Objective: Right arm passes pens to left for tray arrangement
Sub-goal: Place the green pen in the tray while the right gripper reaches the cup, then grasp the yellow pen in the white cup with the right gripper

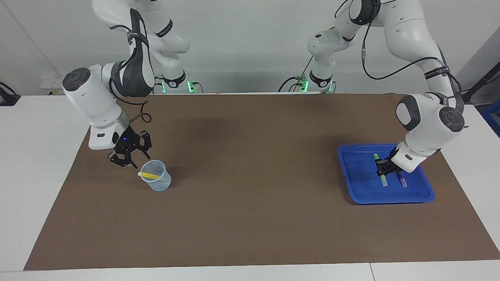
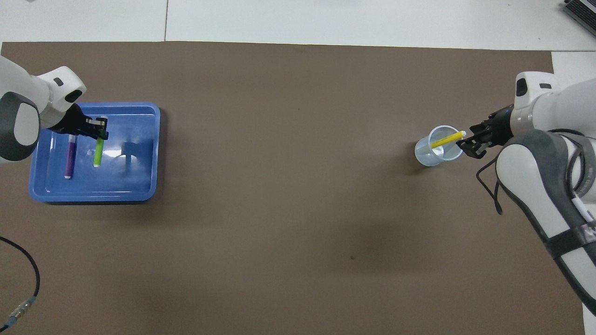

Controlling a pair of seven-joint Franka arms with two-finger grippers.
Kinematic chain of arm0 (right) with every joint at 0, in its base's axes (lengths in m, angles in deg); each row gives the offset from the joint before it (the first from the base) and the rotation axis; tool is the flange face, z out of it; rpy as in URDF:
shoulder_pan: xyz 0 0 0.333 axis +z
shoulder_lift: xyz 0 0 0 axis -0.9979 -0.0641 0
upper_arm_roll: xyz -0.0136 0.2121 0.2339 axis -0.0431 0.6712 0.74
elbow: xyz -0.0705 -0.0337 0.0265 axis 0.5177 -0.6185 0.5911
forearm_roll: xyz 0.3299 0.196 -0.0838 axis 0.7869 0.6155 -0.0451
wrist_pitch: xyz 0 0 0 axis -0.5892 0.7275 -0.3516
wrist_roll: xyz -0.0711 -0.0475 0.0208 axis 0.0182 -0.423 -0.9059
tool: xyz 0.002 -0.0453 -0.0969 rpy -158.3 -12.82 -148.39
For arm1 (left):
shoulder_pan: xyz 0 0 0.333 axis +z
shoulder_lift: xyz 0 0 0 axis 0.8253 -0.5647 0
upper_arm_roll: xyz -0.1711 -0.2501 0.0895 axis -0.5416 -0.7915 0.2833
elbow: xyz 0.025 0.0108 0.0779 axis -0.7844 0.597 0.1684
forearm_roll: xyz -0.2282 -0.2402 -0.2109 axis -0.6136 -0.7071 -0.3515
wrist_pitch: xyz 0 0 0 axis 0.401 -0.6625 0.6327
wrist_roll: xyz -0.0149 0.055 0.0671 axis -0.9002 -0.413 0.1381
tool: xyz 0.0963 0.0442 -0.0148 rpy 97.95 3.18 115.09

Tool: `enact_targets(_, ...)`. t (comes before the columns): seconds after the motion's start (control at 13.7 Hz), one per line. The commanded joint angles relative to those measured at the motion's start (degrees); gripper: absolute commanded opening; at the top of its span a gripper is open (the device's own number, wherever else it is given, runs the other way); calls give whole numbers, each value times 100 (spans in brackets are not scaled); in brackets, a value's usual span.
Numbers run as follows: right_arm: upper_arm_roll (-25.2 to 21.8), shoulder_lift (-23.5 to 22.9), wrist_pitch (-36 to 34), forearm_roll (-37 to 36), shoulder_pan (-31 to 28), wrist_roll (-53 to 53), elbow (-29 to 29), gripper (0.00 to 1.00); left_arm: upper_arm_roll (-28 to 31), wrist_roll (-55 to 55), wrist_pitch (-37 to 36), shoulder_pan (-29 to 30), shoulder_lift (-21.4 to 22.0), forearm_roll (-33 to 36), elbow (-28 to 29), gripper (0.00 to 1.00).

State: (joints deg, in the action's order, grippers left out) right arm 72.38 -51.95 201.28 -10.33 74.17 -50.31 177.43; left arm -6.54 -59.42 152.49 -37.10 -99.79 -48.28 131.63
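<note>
brown mat | green pen in left tool | over tray

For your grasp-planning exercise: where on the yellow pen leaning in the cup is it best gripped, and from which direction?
Grip the yellow pen at its white-capped end, the only part clear of the cup rim. That end leans toward the right arm's end of the table, so probably come from above there, where the right gripper hangs, jaws across the barrel.
</note>
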Motion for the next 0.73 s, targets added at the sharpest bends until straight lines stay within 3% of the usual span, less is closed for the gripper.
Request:
enact_targets(0.0,65,-95,300,-182,-120,-187,62,51,-39,-15,-1,143,-55,93,-35,0)
enact_targets(0.36,65,-323,617,-262,-155,-187,62,50,-39,-15,720,301,-20,111,562,0)
enact_targets(0.66,65,-376,661,-253,-155,-117,106,47,-40,-15,659,337,15,111,695,0)
